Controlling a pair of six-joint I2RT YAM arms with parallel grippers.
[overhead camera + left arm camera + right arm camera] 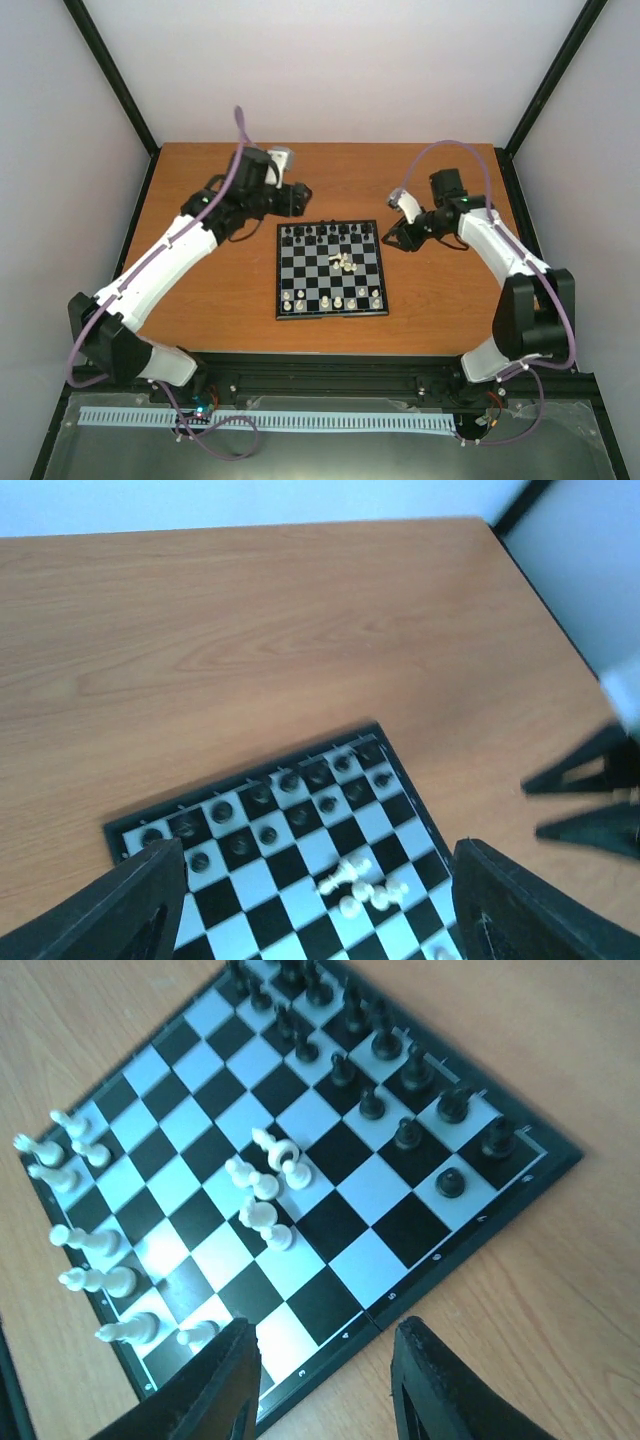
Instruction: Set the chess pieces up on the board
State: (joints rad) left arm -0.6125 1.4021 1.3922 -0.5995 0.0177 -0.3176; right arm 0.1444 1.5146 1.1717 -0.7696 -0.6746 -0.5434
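Looking at the black-and-pale checkered board (330, 314) on the wooden counter (220, 290), you have black chessmen (330, 234) ranked along its far edge, yet a cream-white cluster (343, 264) lies jumbled at its centre, unplaced. Your left tool (318, 852) and right tool (322, 1326) hang part open beside it, empty.

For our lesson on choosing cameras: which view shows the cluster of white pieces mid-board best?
The right wrist view: the white pieces are close and sharp, each shape distinct. The top view shows a tiny pale clump; the left wrist view shows them blurred near its bottom edge.
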